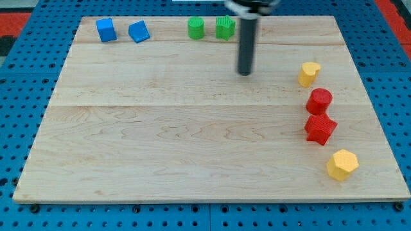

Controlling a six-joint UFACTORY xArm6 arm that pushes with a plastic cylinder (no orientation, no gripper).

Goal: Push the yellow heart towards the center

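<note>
The yellow heart (309, 74) lies near the board's right edge, in the upper right part. My tip (244, 73) rests on the board to the left of the heart, about a hundred pixels away and at nearly the same height in the view. It touches no block. The rod comes down from the view's top, just right of the green blocks.
Below the heart, down the right side, lie a red cylinder (319, 101), a red star (320, 129) and a yellow hexagon block (341, 165). Along the top edge lie a blue cube (106, 29), a blue wedge-like block (139, 31), a green cylinder (196, 28) and a green star (224, 27).
</note>
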